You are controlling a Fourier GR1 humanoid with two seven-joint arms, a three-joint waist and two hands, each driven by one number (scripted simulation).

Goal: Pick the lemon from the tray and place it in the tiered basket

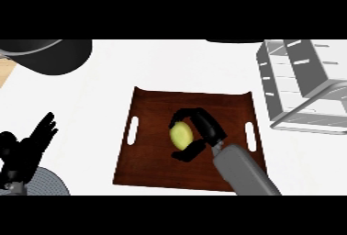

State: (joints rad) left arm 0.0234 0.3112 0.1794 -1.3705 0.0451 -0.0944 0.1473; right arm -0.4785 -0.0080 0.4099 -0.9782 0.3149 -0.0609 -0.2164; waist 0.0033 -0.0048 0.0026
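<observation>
Counter: a white counter (176,64) filled the frame, seen from steeply above.
Tray: a dark brown wooden tray (156,165) lay at the centre and lower centre of the frame, with a narrow handle slot (133,131) in its left side and another in its right.
Lemon: a pale yellow-green lemon (180,136) showed against the tray, near its middle, standing taller than wide in the frame.
Right hand: the black right hand (210,128) came in from the lower right on a grey forearm (244,172). It was still open around the lemon, its fingers (190,112) curled over the top of the fruit and its thumb hooked under the lower end. Whether the lemon was lifted or resting on the tray could not be told.
Left hand: the left hand (24,149) showed at the lower left edge, off the tray, released, its fingers straight and pointing up.
Tiered basket: a grey wire tiered basket (298,87) stood at the upper right, just beyond the tray's right edge.
Other things: a black round vessel (51,55) sat at the upper left, and a grey ribbed disc (51,183) lay at the lower left, partly behind the left hand.
</observation>
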